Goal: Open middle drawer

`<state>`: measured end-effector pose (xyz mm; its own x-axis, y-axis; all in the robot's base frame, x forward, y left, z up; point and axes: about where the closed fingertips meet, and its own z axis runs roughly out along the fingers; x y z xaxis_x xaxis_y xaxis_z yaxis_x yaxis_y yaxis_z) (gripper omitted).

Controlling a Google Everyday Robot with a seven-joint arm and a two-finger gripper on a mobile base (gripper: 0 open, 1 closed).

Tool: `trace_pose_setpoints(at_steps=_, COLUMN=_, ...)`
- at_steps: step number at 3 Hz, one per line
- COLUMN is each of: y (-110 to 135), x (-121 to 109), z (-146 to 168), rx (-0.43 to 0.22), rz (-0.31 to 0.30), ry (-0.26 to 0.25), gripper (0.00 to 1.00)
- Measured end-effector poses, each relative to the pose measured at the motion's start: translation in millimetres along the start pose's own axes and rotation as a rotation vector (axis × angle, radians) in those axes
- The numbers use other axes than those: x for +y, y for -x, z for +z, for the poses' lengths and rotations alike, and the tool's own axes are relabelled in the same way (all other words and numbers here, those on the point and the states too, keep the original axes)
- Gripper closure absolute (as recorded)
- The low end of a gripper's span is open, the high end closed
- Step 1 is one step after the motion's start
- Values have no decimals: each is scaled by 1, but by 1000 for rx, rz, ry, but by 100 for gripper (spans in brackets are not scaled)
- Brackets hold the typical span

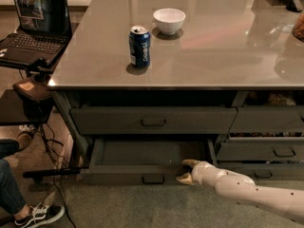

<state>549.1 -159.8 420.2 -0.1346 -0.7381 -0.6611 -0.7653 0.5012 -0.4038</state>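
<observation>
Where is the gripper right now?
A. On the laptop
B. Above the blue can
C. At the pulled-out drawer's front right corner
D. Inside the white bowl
C: the gripper sits at the front right corner of the pulled-out middle drawer, below the countertop.

Low at right, pincer [186, 171] sits at the front right corner of the pulled-out middle drawer [142, 153], fingers spread either side of its front rim, under grey tabletop [213, 56] carrying blue can [139, 46] and white bowl [169, 20], laptop [33, 23] far left.
</observation>
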Motion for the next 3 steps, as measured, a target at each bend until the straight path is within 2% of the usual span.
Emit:
trace_pose_setpoints(at_steps=1, y=3, x=18, z=-7, rx=-36, rz=-41, ry=-11, gripper=100)
trace_pose_setpoints(at_steps=2, y=6, x=18, z=-10, rx=-36, rz=-41, ry=-12, gripper=100)
trace_pose_setpoints(at_steps=3, y=-2, x=27, z=-20, rx=-34, rz=-34, ry=-19, gripper=100)
